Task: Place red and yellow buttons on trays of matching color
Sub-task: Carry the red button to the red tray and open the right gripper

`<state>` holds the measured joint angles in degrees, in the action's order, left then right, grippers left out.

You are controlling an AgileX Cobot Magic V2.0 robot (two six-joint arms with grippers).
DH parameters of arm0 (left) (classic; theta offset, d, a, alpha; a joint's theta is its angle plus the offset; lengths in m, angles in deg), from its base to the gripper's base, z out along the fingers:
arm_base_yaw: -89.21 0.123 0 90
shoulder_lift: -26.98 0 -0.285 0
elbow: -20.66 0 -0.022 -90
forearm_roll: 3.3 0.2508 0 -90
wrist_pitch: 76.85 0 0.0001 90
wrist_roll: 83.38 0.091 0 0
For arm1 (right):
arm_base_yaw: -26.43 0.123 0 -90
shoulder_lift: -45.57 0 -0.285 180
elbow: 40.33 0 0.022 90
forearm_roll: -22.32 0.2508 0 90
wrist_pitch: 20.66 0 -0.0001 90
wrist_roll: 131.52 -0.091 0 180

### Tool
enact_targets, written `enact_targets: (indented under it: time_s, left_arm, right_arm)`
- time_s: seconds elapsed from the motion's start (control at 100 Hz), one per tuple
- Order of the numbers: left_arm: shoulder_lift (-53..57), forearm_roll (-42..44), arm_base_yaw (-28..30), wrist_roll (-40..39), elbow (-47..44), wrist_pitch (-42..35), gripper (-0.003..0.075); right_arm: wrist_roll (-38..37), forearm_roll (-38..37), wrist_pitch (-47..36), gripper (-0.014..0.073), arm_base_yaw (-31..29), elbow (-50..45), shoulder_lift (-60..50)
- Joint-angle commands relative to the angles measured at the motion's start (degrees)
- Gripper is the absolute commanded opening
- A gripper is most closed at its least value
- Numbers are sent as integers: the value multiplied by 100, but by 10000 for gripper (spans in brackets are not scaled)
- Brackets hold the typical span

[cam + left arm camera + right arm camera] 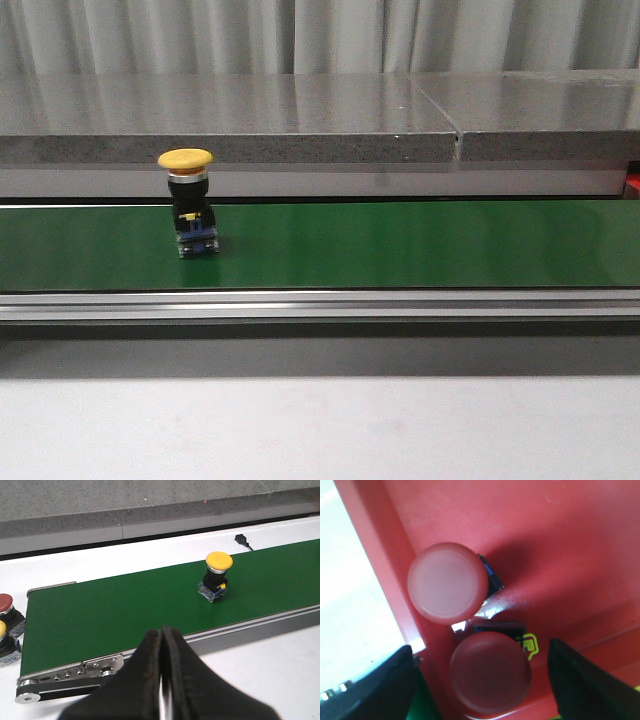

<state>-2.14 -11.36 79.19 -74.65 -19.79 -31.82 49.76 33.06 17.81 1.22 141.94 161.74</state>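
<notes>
A yellow button (187, 200) stands upright on the green conveyor belt (400, 245), left of centre; the left wrist view shows the yellow button (217, 575) well ahead of my left gripper (162, 680), whose jaws are shut and empty. Beyond the belt's end sit a red button (6, 606) and another yellow button (4, 639), partly cut off. My right gripper (480, 680) hangs open over the red tray (560, 540), its fingers (580, 680) either side of a red button (490, 674). A second red button (447, 582) stands beside it. Neither gripper shows in the front view.
A grey stone ledge (300, 115) runs behind the belt, with a metal rail (320, 305) along the belt's near side. A black cable end (242, 541) lies on the white table (260, 675) past the belt.
</notes>
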Motion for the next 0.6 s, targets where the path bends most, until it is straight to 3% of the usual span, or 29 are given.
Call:
enact_targets:
  time_s: [0.0,0.32,0.59]
  left_arm:
    - [-34,-116,-46,-13,149,-382,-21]
    - [-34,-116,-46,-13,149,-382,-21]
    - [-34,-116,-46,-13,149,-382,-21]
  right_arm:
    - [-4,60,-190,560,-38,145,-568]
    - [7,33,138,560,180,139,-1611]
    - [46,-40,447,560,703,139,-2433]
